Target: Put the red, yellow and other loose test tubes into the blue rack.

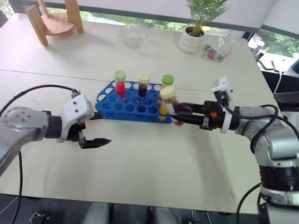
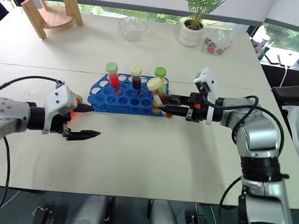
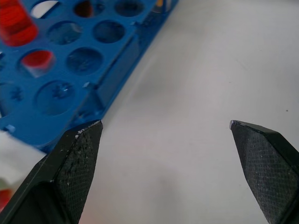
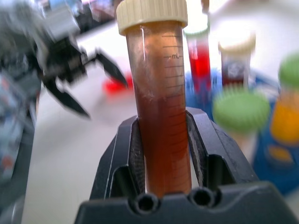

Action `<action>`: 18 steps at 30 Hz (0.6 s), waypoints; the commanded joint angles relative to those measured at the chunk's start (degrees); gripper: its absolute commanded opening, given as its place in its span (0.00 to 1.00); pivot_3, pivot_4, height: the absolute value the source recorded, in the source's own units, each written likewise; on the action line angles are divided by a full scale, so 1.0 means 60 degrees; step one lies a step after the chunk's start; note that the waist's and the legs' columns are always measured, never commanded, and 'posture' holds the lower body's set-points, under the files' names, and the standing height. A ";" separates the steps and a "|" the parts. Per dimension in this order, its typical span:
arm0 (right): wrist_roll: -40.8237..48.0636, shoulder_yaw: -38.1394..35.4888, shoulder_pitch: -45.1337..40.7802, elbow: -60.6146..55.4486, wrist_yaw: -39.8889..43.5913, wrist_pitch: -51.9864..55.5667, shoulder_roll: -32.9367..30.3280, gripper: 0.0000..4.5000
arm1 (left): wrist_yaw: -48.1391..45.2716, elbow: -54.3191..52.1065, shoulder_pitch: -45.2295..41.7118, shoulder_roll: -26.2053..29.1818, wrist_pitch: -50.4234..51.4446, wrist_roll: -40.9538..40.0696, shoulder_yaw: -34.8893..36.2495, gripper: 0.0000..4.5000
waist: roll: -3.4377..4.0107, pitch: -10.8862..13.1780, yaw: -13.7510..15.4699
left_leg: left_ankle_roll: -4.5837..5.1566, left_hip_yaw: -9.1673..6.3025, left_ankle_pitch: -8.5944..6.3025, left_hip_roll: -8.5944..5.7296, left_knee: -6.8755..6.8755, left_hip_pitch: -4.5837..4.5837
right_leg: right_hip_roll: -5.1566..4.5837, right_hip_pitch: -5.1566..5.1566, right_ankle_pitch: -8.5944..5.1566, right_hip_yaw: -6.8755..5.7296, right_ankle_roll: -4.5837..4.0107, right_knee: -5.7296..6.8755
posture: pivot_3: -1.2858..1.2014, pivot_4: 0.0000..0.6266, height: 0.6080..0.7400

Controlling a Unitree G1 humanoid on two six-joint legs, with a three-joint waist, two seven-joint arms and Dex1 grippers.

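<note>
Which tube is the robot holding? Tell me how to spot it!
Find the bright blue plastic rack with round holes in the middle of the white table. At the rack's right end, the right gripper is shut on a clear tube of brown liquid with a cream cap. It is the tube that leans in black fingers; those in the rack stand upright.

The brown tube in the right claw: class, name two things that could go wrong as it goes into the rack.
1. The brown tube is gripped low on its body and leans in the right claw, so it may meet a hole's rim at an angle and jam.
2. Four capped tubes already stand in the blue rack; the yellow tube is right beside the held one and could be knocked.
</note>
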 commanded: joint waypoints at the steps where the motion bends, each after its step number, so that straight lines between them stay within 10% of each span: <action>1: -0.0290 -0.0291 0.0354 -0.1175 -0.2825 -0.1168 0.2008 0.20 | -0.0548 0.0384 -0.0647 0.0413 0.0054 -0.0376 0.0500 1.00 | -0.0001 -0.0001 0.0000 | -0.0003 0.0002 0.0002 -0.0002 0.0005 -0.0020 | -0.0005 -0.0021 0.0001 0.0000 0.0001 0.0009 | 0.52 0.24 1.00; 9: -0.3896 0.1807 0.1620 -0.0019 -0.6268 -0.5216 0.4568 0.20 | -0.1262 0.1446 -0.2046 0.0923 -0.0029 -0.0043 -0.0156 1.00 | -0.0003 -0.0002 0.0024 | -0.0027 0.0015 0.0016 -0.0020 0.0018 -0.0038 | -0.0021 -0.0034 0.0002 0.0002 0.0004 0.0009 | 0.52 0.24 1.00; 18: -0.4875 0.2883 0.1834 0.1252 -0.6541 -0.6863 0.4890 0.20 | -0.1245 0.1423 -0.2190 0.0711 0.0042 0.0063 -0.0405 1.00 | -0.0001 -0.0001 -0.0010 | -0.0028 0.0014 0.0016 -0.0013 0.0003 -0.0040 | -0.0012 -0.0060 0.0001 0.0005 0.0002 0.0031 | 0.52 0.24 1.00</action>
